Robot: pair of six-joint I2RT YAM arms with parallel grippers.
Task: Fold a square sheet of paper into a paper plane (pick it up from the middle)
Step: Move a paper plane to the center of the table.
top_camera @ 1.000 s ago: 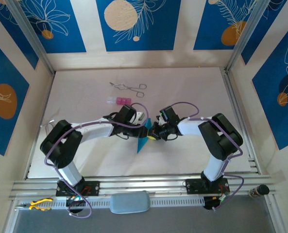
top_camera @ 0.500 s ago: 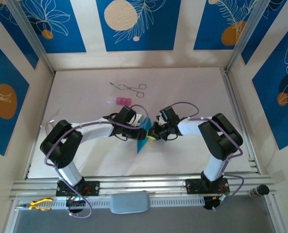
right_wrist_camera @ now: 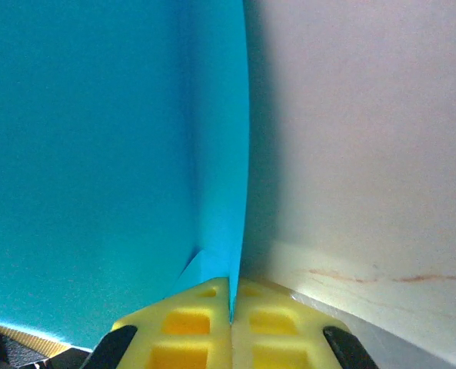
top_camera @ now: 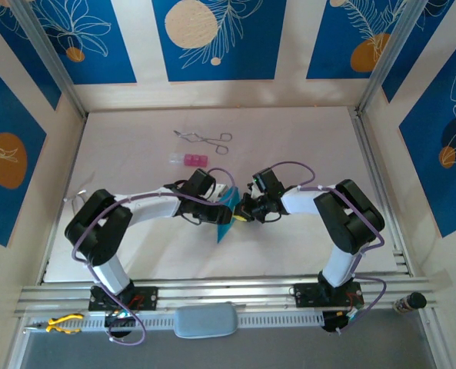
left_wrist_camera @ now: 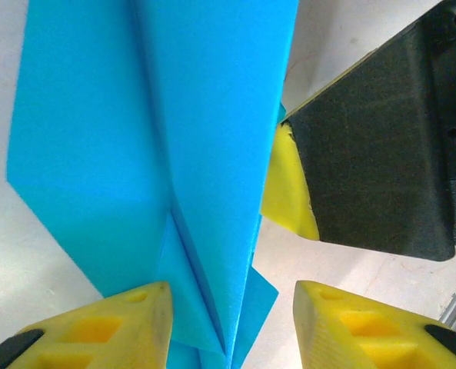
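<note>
paper plane (top_camera: 226, 220): between left gripper (top_camera: 214, 207) and right gripper (top_camera: 241, 213) | forceps (top_camera: 204, 138), pink block (top_camera: 188, 159): farther back

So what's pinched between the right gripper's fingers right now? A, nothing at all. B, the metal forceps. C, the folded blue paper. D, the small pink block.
C: in the right wrist view the right gripper has its yellow fingers shut together on an edge of the folded blue paper.
</note>
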